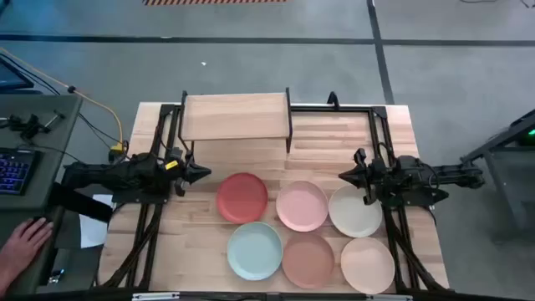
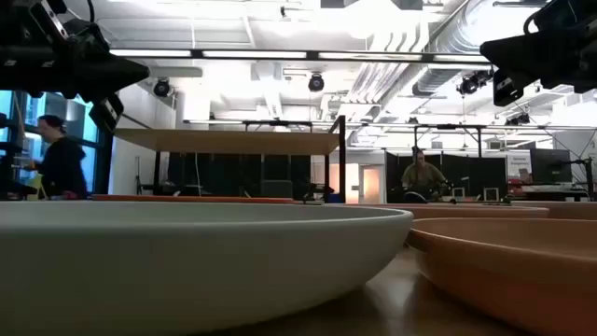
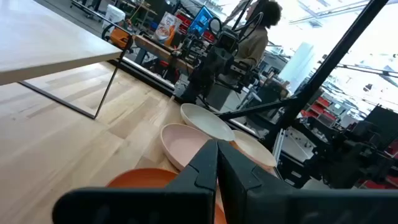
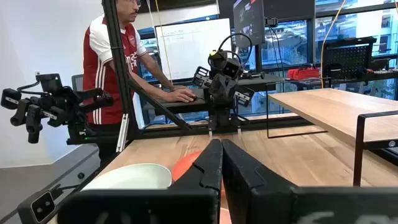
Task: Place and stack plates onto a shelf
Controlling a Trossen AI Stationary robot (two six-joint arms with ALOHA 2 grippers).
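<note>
Six plates lie flat on the butcher-block table in two rows: red point(image 1: 242, 197), pink point(image 1: 302, 206) and cream point(image 1: 355, 211) in the far row, pale blue point(image 1: 255, 250), terracotta point(image 1: 308, 260) and peach point(image 1: 367, 265) in the near row. The shelf point(image 1: 236, 116), a light-wood board on thin black legs, stands at the table's far edge with nothing on it. My left gripper point(image 1: 205, 173) hovers shut, left of the red plate. My right gripper point(image 1: 343, 176) hovers shut above the gap between the pink and cream plates.
A black frame point(image 1: 334, 106) runs along the table's far edge beside the shelf. A person's hand point(image 1: 25, 242) rests off the table's left side, near a keyboard point(image 1: 17, 170). People stand in the room beyond the table. Bare wood lies between the shelf and the plates.
</note>
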